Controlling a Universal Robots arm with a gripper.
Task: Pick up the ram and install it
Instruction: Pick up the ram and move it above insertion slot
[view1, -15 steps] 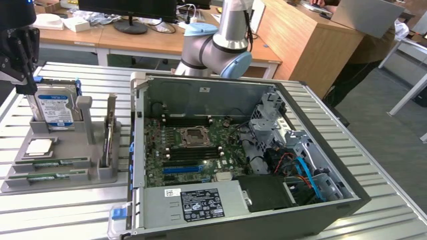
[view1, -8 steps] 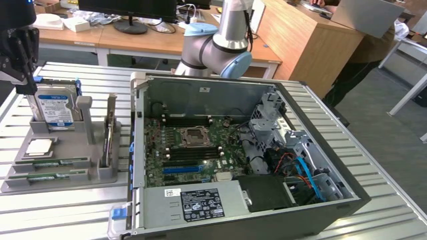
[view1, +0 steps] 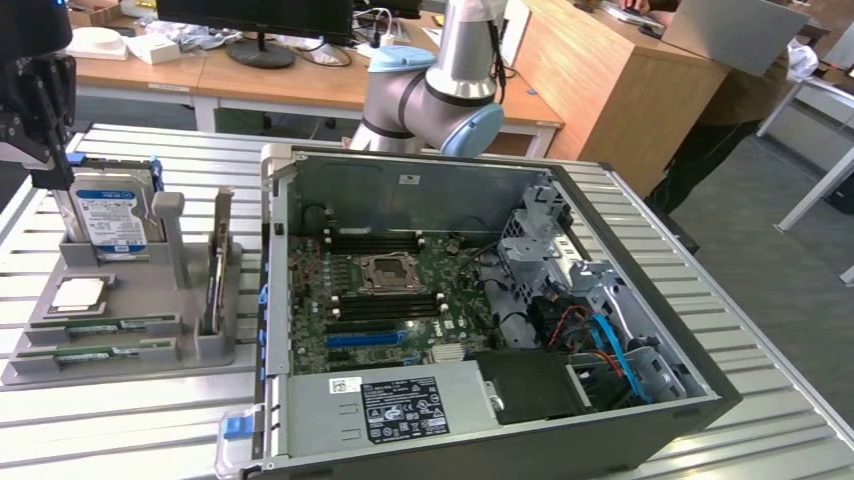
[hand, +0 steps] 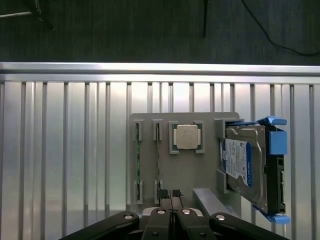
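Two ram sticks lie in slots at the near end of the grey holder tray: one ram and a second ram beside it. From the wrist camera they appear edge-on as thin green strips, one ram close to my fingertips and the other beside it. My gripper hangs high over the tray's far end, at the exterior view's left. Its fingers are shut with nothing between them.
The tray also holds a square silver processor, a blue-labelled hard drive and an upright card. The open computer case lies at the exterior view's right, with its motherboard exposed. A person stands at the far right.
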